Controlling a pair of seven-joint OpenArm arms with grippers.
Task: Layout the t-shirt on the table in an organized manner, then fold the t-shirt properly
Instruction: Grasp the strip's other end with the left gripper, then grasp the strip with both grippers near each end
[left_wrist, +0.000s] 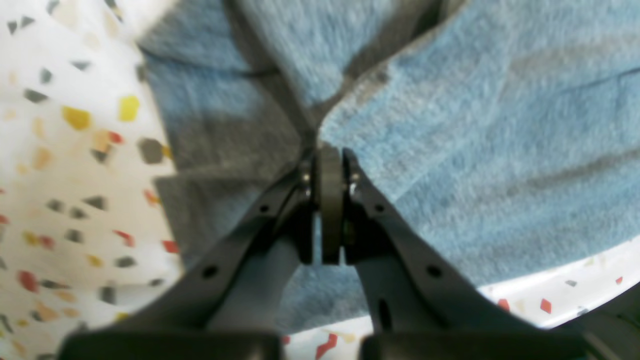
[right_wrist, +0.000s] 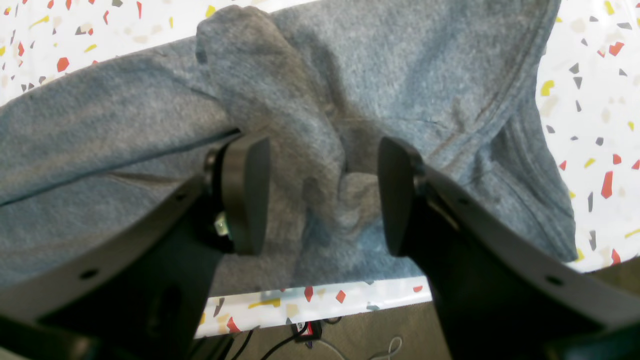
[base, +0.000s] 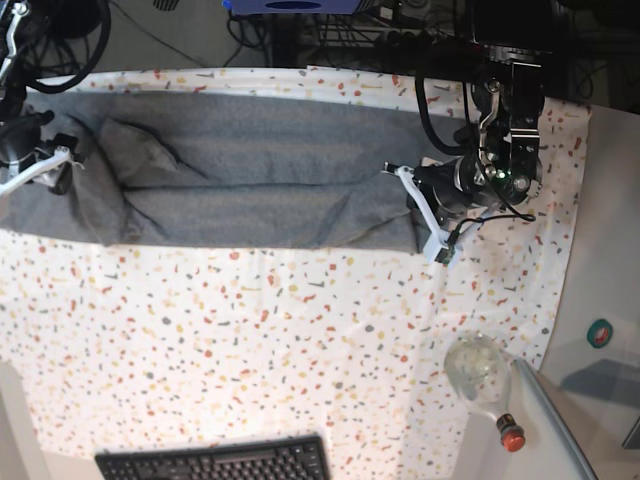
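The grey t-shirt (base: 250, 190) lies as a long band across the far part of the speckled table (base: 300, 330). My left gripper (base: 410, 200) is at the band's right end. In the left wrist view it (left_wrist: 327, 150) is shut, with the t-shirt (left_wrist: 475, 125) puckered at its tips above the table (left_wrist: 75, 200). My right gripper (base: 68, 168) is at the band's left end. In the right wrist view it (right_wrist: 320, 195) is open, and a bunched ridge of the t-shirt (right_wrist: 375, 65) sits between its pads (right_wrist: 245, 195) near the table's edge (right_wrist: 300, 300).
A clear round bottle with a red cap (base: 480, 375) lies at the near right. A black keyboard (base: 215, 462) sits at the front edge. Cables (base: 60, 40) run behind the table. A plain side surface (base: 600, 300) borders the right.
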